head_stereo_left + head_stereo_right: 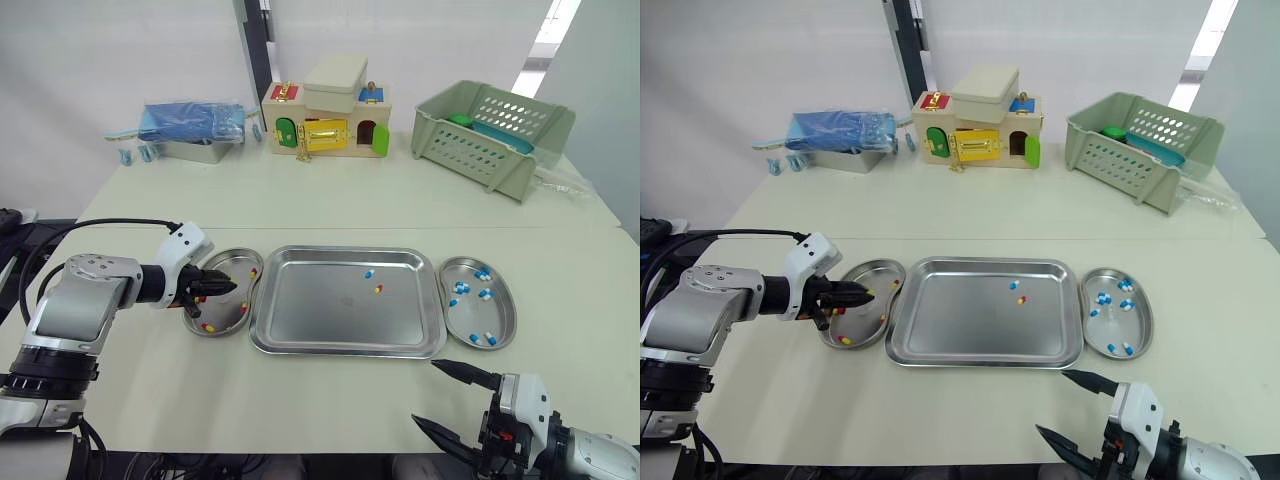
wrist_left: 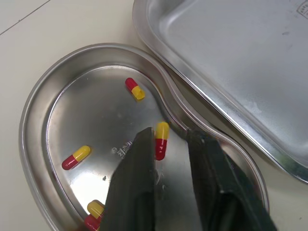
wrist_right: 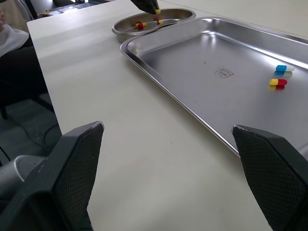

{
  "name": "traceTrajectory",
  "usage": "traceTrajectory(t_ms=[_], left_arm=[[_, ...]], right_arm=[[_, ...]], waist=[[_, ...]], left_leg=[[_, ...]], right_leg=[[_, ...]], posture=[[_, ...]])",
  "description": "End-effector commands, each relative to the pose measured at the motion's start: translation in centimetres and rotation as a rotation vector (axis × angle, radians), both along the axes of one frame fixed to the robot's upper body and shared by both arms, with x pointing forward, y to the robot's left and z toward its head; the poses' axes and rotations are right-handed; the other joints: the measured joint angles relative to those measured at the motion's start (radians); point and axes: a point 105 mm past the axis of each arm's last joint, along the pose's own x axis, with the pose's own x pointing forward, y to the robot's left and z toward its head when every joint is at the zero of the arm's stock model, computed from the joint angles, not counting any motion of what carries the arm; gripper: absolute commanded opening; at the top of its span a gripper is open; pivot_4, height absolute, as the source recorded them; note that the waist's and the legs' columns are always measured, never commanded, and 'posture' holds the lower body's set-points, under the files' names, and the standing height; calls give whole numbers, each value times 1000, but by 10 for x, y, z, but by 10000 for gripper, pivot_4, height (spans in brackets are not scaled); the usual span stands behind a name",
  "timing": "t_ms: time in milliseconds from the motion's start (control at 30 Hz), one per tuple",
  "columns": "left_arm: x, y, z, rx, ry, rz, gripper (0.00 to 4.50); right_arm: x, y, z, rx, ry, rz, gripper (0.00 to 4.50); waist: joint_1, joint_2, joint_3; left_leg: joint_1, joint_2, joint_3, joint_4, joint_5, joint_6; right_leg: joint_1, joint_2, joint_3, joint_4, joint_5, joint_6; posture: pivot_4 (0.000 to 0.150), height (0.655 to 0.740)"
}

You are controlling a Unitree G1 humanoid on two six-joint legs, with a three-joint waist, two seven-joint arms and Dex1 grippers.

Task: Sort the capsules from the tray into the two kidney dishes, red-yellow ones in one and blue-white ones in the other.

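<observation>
Beside the tray (image 1: 300, 330) with 2 capsules (image 1: 379, 289), left hand (image 1: 233, 287) hangs released over red-yellow dish (image 1: 228, 255)

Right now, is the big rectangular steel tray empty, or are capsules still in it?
Not empty. The rectangular steel tray holds two capsules: a blue-white capsule and a red-yellow capsule, lying close together.

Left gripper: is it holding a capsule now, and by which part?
Apparently nothing. The left gripper has its jaws wider apart than the red-yellow capsule beside one finger, over the kidney dish, so it is not clamped.
</observation>
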Motion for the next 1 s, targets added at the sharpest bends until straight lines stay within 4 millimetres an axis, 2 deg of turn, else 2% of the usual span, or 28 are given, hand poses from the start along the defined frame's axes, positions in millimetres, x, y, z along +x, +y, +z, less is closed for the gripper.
traceTrajectory(t_ms=[33,233,267,567,700,867,1000], left_arm=[[-1,3,9,22,-29,-9,23752],[-3,4,11,23,-33,-10,42861],[-3,4,11,23,-32,-10,44591],[-5,5,13,19,-42,-11,44591],[-5,-1,22,-17,-93,-46,44591],[-8,-42,49,-217,-204,-165,44591],[-17,-82,47,-311,-241,-265,44591]], right_arm=[[-1,3,7,15,-34,7,45000],[0,3,8,15,-33,8,45000],[-1,2,8,15,-32,8,45000],[-1,1,8,13,-29,6,45000],[-2,1,9,14,-28,-1,45000],[1,-6,13,48,-16,-79,45000],[4,-17,19,72,-13,-180,45000]], waist=[[0,0,0],[0,0,0],[0,0,0],[0,0,0],[1,0,0],[2,0,0],[5,-1,0]], left_leg=[[0,0,0,0,0,0],[0,0,0,0,0,0],[0,0,0,0,0,0],[0,0,0,0,0,0],[0,0,0,0,0,0],[0,0,0,0,0,0],[-1,0,0,0,0,0]], right_leg=[[0,0,0,0,0,0],[0,0,0,0,0,0],[0,0,0,0,0,0],[0,0,0,0,0,0],[0,0,0,0,0,0],[0,0,0,0,0,0],[1,-1,0,-1,0,0]], posture=[[1500,7400],[1500,7400],[1500,7400],[1500,7400],[1500,7400],[1500,7400],[1500,7400]])
